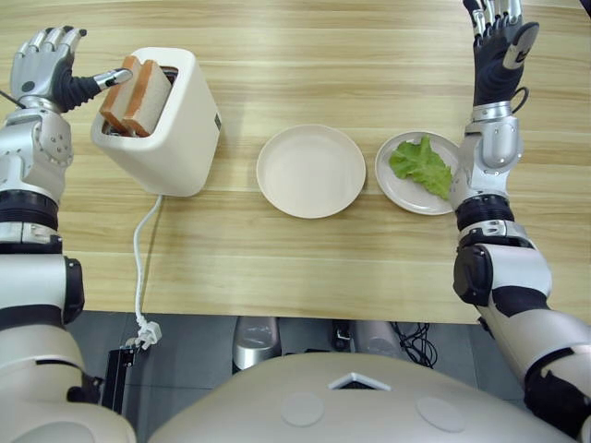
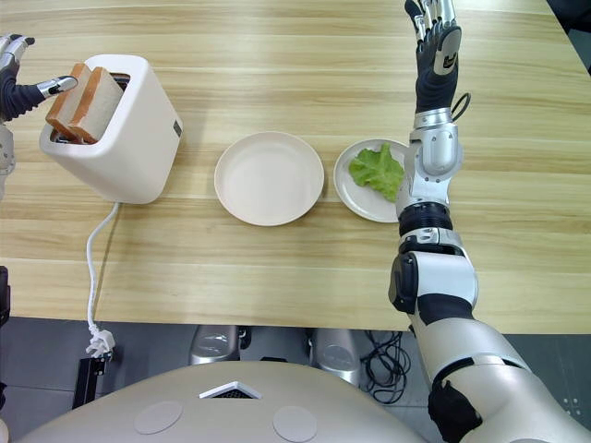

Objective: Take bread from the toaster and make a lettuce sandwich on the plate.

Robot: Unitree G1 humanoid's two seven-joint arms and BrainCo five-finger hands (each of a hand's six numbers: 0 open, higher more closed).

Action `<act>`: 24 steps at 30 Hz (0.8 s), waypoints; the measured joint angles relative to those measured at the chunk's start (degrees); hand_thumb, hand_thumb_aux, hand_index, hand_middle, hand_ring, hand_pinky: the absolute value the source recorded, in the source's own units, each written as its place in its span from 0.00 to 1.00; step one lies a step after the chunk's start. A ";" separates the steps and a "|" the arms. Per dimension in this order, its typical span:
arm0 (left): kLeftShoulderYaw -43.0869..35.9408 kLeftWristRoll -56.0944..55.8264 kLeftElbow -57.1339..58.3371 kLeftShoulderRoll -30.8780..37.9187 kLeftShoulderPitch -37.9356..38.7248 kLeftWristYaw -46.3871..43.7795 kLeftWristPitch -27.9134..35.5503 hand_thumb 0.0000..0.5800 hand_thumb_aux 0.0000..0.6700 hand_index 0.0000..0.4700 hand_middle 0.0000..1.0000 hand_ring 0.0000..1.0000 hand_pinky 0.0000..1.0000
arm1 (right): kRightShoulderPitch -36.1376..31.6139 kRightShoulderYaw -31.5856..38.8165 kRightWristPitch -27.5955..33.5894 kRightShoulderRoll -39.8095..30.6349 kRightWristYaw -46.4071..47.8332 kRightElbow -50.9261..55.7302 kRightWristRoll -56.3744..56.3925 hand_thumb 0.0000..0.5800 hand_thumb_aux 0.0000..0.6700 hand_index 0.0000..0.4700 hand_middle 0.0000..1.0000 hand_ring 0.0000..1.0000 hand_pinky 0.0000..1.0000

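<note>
Plug (image 1: pixel 145 334) is nearest me, dangling below the table's (image 1: pixel 323 268) near edge. Its white cord (image 1: pixel 138 245) climbs over that edge to the toaster (image 1: pixel 180 129).

Toaster sits on the L side of the table, turned at an angle. Two bread slices (image 1: pixel 137 97) stick up out of the top, leaning together. They hide the slot interior, so I can't see how deep they sit.

L hand (image 1: pixel 46 65) is just beside the toaster's far-L corner, holding nothing, with most fingers raised. One fingertip (image 1: pixel 118 76) reaches to the outer slice's top corner. Touching or just short of it, I can't tell. In the R eye view the frame edge cuts off most of this hand.

R hand (image 1: pixel 499 46) is up at the far R of the table, well apart from everything, fingers straight and nothing in it. The frame top clips its fingertips.

An empty plate (image 1: pixel 311 171) is at centre. A smaller plate (image 1: pixel 383 180) is just beside it on the R, not touching, with the lettuce leaf (image 1: pixel 423 166) on it. My R forearm crosses over that small plate's R rim and hides it, so I can't judge arm-to-rim clearance.

Room: a gap of bare wood lies btwn toaster and centre plate. A wide bare strip runs along the near edge, and there is more beyond the plates toward the far edge.
</note>
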 measured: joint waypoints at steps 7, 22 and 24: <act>-2.90 0.04 0.00 0.50 0.51 -2.10 -0.06 0.00 0.00 0.00 0.00 0.00 0.00 | 0.04 0.03 0.00 0.00 -0.07 -0.25 -0.25 0.00 0.00 0.00 0.00 0.00 0.00; -4.21 -1.19 -0.05 2.28 1.57 -4.01 1.24 0.00 0.00 0.00 0.00 0.00 0.00 | 0.18 1.07 0.65 0.30 -0.13 -2.57 -0.43 0.00 0.00 0.00 0.00 0.00 0.00; -4.21 -1.60 -0.04 2.67 1.71 -4.22 1.66 0.00 0.00 0.00 0.00 0.00 0.00 | 0.18 1.21 0.72 0.32 -0.13 -2.57 -0.45 0.00 0.00 0.00 0.00 0.00 0.00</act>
